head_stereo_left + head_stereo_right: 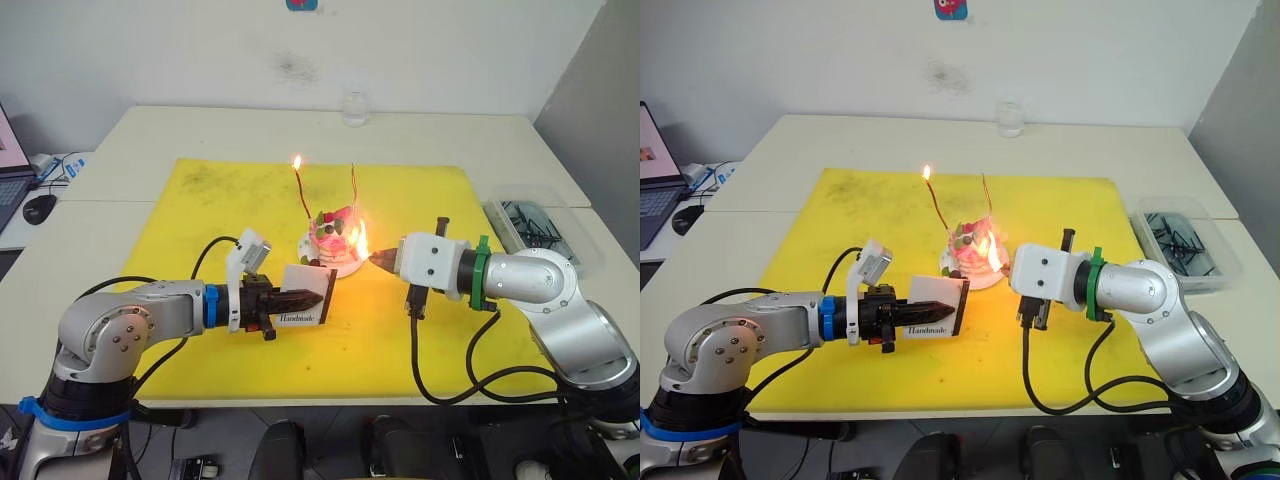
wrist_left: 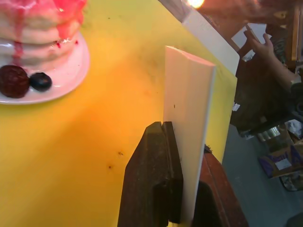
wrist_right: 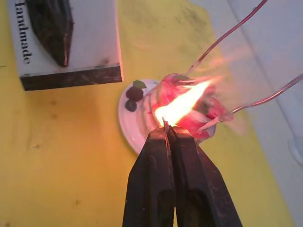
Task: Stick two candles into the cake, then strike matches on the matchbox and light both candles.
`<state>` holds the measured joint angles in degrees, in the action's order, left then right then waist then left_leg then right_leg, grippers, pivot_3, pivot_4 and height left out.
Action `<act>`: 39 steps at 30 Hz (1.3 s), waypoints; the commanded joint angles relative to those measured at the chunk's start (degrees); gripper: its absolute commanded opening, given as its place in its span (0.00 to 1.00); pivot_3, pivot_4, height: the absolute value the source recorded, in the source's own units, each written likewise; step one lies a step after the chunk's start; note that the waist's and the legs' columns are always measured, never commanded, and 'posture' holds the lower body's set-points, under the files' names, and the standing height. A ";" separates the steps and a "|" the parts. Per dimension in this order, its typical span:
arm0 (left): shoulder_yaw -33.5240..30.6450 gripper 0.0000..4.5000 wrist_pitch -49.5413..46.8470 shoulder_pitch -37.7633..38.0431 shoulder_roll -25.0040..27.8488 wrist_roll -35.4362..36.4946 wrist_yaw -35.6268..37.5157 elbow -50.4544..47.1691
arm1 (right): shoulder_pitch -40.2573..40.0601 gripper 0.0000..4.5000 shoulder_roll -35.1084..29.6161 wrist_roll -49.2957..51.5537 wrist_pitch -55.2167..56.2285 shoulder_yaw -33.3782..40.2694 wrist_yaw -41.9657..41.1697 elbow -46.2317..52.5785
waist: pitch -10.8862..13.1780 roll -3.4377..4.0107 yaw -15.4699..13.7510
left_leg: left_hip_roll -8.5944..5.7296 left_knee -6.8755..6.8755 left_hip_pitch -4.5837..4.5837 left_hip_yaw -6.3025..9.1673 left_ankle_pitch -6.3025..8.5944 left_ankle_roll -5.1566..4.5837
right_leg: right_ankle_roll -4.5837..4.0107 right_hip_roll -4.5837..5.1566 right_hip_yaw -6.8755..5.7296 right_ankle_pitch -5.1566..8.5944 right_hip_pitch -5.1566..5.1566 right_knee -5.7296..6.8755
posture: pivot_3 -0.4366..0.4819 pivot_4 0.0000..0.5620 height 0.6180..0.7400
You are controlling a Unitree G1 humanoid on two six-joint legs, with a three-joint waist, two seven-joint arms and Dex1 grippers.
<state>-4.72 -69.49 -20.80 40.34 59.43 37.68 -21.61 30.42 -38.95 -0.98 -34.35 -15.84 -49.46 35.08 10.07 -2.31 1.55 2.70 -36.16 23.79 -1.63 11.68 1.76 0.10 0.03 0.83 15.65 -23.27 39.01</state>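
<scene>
The pink cake (image 1: 333, 240) sits on its white plate (image 1: 346, 266) in the middle of the yellow mat. Two thin candles stand in it. The left candle (image 1: 303, 196) burns at its tip, while the right candle (image 1: 353, 190) shows no flame. My right gripper (image 1: 382, 260) is shut on a burning match (image 3: 165, 125), whose large flame is low against the cake's right side. My left gripper (image 1: 312, 298) is shut on the white matchbox (image 1: 306, 296), held on edge in front of the plate, a little to the left, with its dark strip (image 3: 71, 78) facing right.
The yellow mat (image 1: 200, 200) covers the table's centre. A glass (image 1: 355, 108) stands at the far edge. A clear bin (image 1: 540, 228) of dark items is on the right; a laptop and mouse (image 1: 40, 208) are on the left. A person's hand (image 2: 258, 42) is off the table.
</scene>
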 commanded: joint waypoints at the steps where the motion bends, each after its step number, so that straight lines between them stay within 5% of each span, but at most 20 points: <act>1: -0.16 0.00 0.91 -0.55 -0.34 0.18 0.35 -1.28 | 4.55 0.00 1.66 -0.98 1.01 0.51 2.21 -1.96 | 0.00 0.00 0.12 | 0.00 0.00 0.00 0.00 0.00 0.00 | 0.00 -0.01 0.01 0.00 0.00 0.00 | 0.48 0.27 1.00; 14: 0.63 0.00 1.11 -0.06 -1.42 -0.10 0.18 -1.93 | 16.71 0.00 7.91 -5.41 7.38 -1.01 6.67 -16.80 | 0.00 0.00 0.07 | 0.00 0.01 0.04 0.00 0.00 0.00 | -0.01 -0.02 0.00 0.00 -0.02 -0.01 | 0.48 0.27 1.00; 39: 0.92 0.00 0.86 -0.44 -2.68 0.38 -0.48 -2.56 | 18.19 0.00 9.41 -6.13 9.04 0.07 6.27 -20.08 | 0.00 0.01 0.07 | 0.01 0.01 0.04 0.00 0.00 0.00 | -0.01 -0.01 0.00 -0.01 -0.03 0.01 | 0.48 0.27 1.00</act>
<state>-3.77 -69.31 -20.54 37.94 59.22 36.91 -22.44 46.93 -29.79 -7.27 -25.63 -17.10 -43.48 13.74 10.07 -2.30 1.62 2.71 -36.14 23.83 -1.63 11.68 1.76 0.09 0.02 0.84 15.65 -23.30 39.01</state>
